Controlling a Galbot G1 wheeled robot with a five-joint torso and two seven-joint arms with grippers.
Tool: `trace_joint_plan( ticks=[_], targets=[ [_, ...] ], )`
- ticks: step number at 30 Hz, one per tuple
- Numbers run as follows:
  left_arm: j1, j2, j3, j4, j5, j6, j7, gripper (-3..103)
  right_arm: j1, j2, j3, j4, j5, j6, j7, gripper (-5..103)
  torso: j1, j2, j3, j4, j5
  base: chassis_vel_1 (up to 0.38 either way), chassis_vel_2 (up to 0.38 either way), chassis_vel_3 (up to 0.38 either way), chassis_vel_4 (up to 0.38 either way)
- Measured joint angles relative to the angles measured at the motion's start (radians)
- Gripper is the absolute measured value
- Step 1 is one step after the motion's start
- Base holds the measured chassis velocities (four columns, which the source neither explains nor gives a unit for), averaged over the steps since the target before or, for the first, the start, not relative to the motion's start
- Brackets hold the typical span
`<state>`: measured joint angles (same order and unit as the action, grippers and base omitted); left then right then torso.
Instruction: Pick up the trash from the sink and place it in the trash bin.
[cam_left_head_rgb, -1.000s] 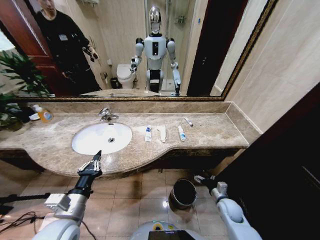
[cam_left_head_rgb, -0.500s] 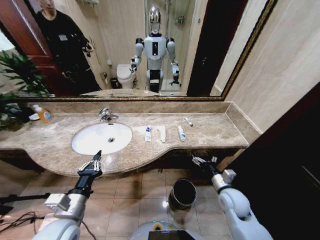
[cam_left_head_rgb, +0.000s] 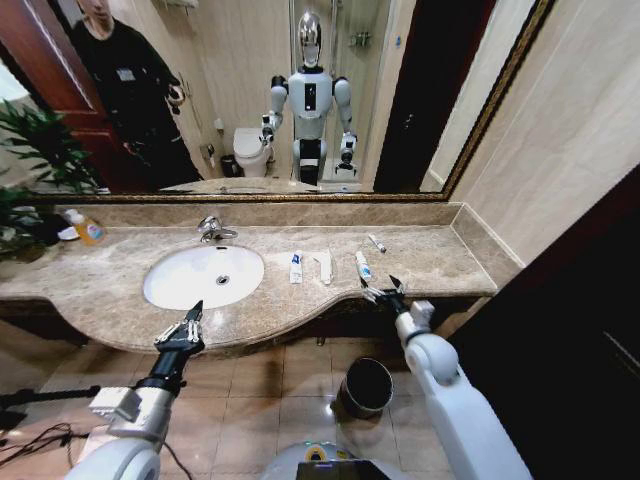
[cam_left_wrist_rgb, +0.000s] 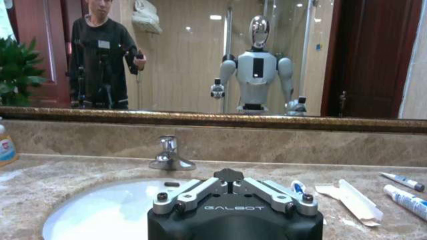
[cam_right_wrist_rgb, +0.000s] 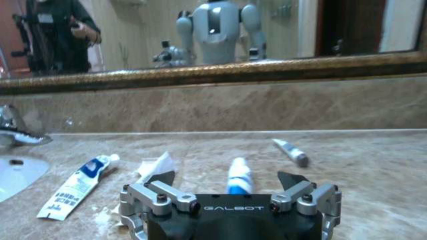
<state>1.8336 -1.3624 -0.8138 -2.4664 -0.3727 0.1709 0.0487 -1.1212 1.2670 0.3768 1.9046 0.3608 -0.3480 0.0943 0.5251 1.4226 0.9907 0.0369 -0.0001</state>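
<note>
The trash lies on the marble counter to the right of the white sink (cam_left_head_rgb: 180, 285), not inside it. It is a blue-marked tube (cam_left_head_rgb: 296, 267), a white packet (cam_left_head_rgb: 324, 266), a second tube (cam_left_head_rgb: 363, 266) and a thin stick (cam_left_head_rgb: 376, 243). My right gripper (cam_left_head_rgb: 382, 292) is open at the counter's front edge, just short of that second tube (cam_right_wrist_rgb: 239, 172), which lies in line with the gap between its fingers (cam_right_wrist_rgb: 163, 178). My left gripper (cam_left_head_rgb: 180, 328) hangs closed in front of the sink, above the counter edge. The trash bin (cam_left_head_rgb: 366, 386) stands on the floor under the counter.
A chrome faucet (cam_left_head_rgb: 212, 230) stands behind the basin. An orange-yellow bottle (cam_left_head_rgb: 88, 230) and a plant (cam_left_head_rgb: 30, 150) occupy the counter's far left. The mirror runs along the back wall, and a dark panel (cam_left_head_rgb: 560, 330) closes the right side.
My right arm has risen from beside the bin, below the counter, to the counter's front edge near the tubes. The left arm has stayed still.
</note>
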Motion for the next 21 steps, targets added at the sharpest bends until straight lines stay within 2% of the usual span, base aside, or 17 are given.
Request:
trace_joint_plan(
  ticks=[6,15,17,18,21],
  targets=[
    [0.000,0.000,0.000,0.000,0.000,0.000,0.000,0,0.096,0.023,-0.088,-0.113,-0.025,-0.025,0.051,100,0.000,0.000,0.000,0.0000,0.0001,0.000,0.000,0.000,0.000],
    [0.000,0.000,0.000,0.000,0.000,0.000,0.000,0,0.128,0.049,-0.082,-0.197,-0.041,-0.022,0.069,101,0.000,0.000,0.000,-0.0001,0.0000,0.000,0.000,0.000,0.000],
    [0.000,0.000,0.000,0.000,0.000,0.000,0.000,0,0.128,0.051,-0.072,-0.207,-0.043,-0.017,0.074,92,0.000,0.000,0.000,-0.0001,0.0000,0.000,0.000,0.000,0.000],
    [0.000,0.000,0.000,0.000,0.000,0.000,0.000,0,0.128,0.051,-0.072,-0.207,-0.043,-0.017,0.074,92,0.000,0.000,0.000,-0.0001,0.0000,0.000,0.000,0.000,0.000],
    [0.000,0.000,0.000,0.000,0.000,0.000,0.000,0,0.128,0.052,-0.066,-0.215,-0.051,-0.014,0.078,76,0.000,0.000,0.000,-0.0001,0.0000,0.000,0.000,0.000,0.000]
  ],
)
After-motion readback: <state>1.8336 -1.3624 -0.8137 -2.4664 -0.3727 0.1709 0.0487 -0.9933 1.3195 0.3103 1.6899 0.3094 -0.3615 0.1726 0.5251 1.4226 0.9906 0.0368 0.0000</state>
